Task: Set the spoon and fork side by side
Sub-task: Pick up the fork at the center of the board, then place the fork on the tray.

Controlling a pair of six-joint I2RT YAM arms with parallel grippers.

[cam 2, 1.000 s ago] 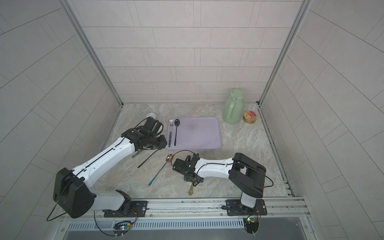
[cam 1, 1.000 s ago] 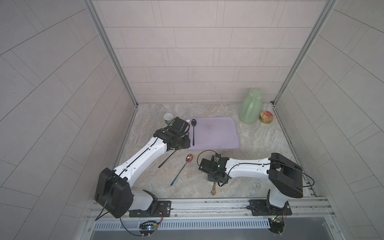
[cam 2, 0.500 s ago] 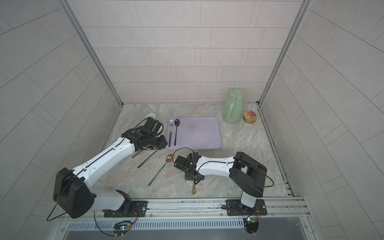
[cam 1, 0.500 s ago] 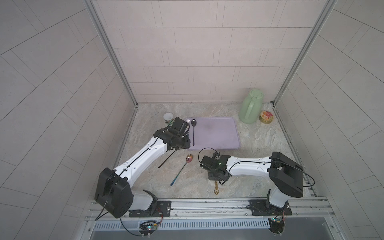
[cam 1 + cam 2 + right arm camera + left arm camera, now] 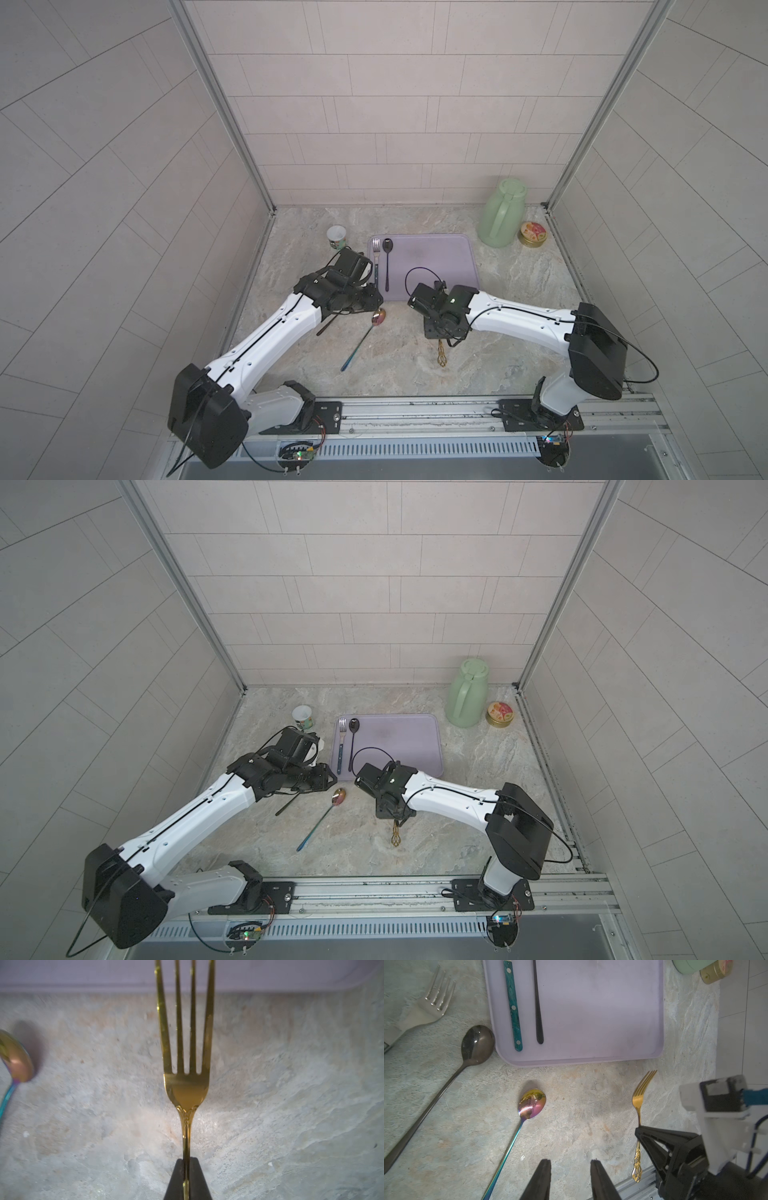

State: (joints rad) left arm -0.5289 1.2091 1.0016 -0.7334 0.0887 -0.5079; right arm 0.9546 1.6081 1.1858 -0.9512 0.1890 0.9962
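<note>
Gleaming gold, the slim fork (image 5: 186, 1088) sits pinched in the right hand (image 5: 186, 1167).

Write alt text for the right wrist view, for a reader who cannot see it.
A gold fork fills the view, its thin neck clamped in the shut right end effector, tines pointing toward the edge of a purple tray. The bowl of an iridescent spoon lies off to one side on the stone-patterned table.

The gold fork (image 5: 187, 1088) is shiny metal. The rainbow spoon (image 5: 532, 1103) is shiny, smooth metal too. The purple tray (image 5: 591, 1012) looks like dull plastic. The worktop (image 5: 581, 1115) looks like stone.
</note>
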